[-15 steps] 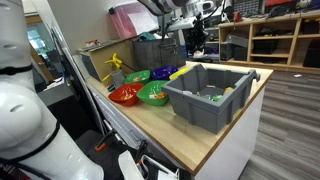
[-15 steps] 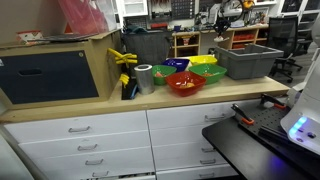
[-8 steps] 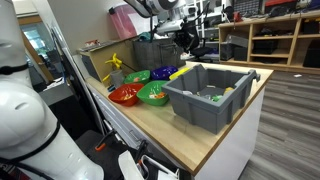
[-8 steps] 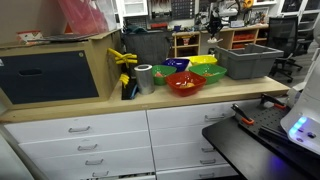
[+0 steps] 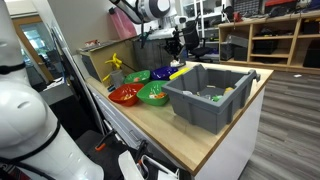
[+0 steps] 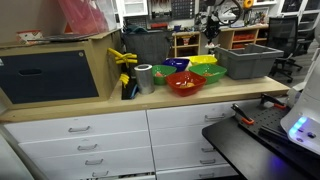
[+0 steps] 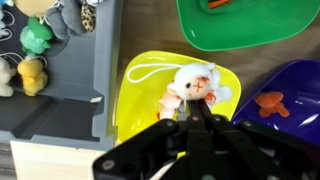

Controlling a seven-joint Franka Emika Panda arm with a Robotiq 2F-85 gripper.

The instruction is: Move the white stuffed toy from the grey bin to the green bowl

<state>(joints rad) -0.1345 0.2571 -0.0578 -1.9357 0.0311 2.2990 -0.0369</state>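
Observation:
In the wrist view my gripper point(image 7: 192, 112) is shut on the white stuffed toy point(image 7: 195, 85), a cream lump with a red mark and a string loop. It hangs over a yellow bowl point(image 7: 140, 105). A green bowl point(image 7: 240, 28) lies just beyond it at the top of the frame. The grey bin point(image 7: 60, 85) is at the left and holds several small green, yellow and spotted toys. In both exterior views the gripper point(image 5: 177, 46) point(image 6: 209, 35) hangs above the cluster of bowls, beside the grey bin point(image 5: 205, 105) point(image 6: 246, 63).
A blue bowl point(image 7: 290, 95) holds an orange item at the right. The exterior views show two green bowls point(image 5: 153, 95) point(image 5: 137, 76), a red bowl point(image 5: 124, 96), yellow clamps point(image 5: 114, 64), a tape roll point(image 6: 144, 78) and a wooden box point(image 6: 60, 65).
The arm has swung away from above the grey bin to above the bowls, carrying the toy with it.

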